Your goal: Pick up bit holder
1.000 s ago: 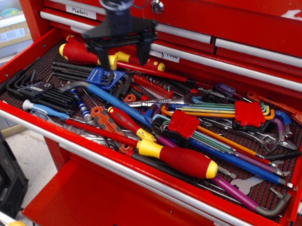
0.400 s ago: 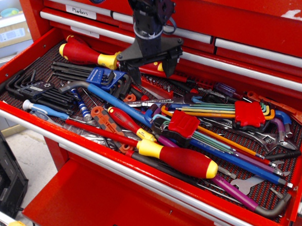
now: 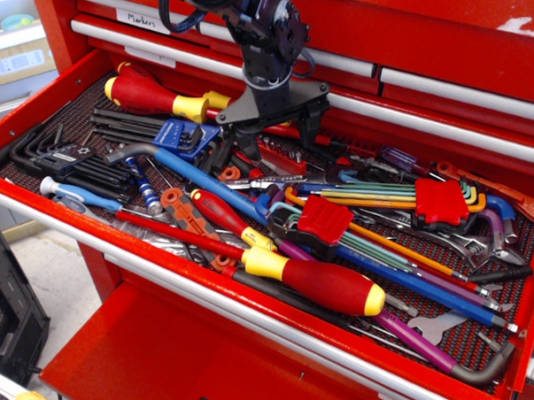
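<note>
The bit holder [image 3: 287, 154] is a narrow red strip with short silvery bits. It lies among the tools at the back middle of the open red drawer [image 3: 32, 104]. My gripper [image 3: 270, 141] hangs straight down just above the strip, not yet down among the tools. Its black fingers [image 3: 228, 147] are spread, one on each side of the strip. It is open and holds nothing. The arm hides part of the strip.
A blue clip of black hex keys [image 3: 181, 135] lies just left of the gripper. A red-and-yellow screwdriver [image 3: 152, 94] lies behind it. Red blocks with rainbow hex keys [image 3: 440, 201] lie to the right. A big red screwdriver [image 3: 317, 284] lies near the drawer's front rail [image 3: 164, 275].
The gripper has moved right from above the blue hex-key clip, then dropped down over the bit holder. Its fingers have stayed spread. No tool has moved.
</note>
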Motion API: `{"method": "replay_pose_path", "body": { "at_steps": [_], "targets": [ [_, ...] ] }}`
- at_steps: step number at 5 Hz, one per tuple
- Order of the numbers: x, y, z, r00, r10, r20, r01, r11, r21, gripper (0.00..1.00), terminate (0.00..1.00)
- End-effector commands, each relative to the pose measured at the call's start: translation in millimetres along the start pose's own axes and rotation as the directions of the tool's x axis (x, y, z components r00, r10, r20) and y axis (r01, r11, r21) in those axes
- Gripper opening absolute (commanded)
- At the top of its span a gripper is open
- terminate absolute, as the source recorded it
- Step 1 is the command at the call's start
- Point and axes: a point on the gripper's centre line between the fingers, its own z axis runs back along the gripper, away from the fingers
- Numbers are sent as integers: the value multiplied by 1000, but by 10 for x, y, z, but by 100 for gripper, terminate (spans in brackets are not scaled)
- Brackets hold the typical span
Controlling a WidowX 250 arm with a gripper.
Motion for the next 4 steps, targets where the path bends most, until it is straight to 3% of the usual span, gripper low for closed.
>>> {"method": "replay_pose_path", "body": {
  "at_steps": [1,2,3,4],
  "targets": [
    [126,4,-85,999,-38,-20,37,998,-52,100,0],
    [96,26,-235,995,-40,-86,34,997,-72,100,0],
    [54,34,-274,994,-27,-105,21,998,-59,0,0],
    [72,49,-180,995,-18,-97,15,1000,-24,0,0]
  ]
}}
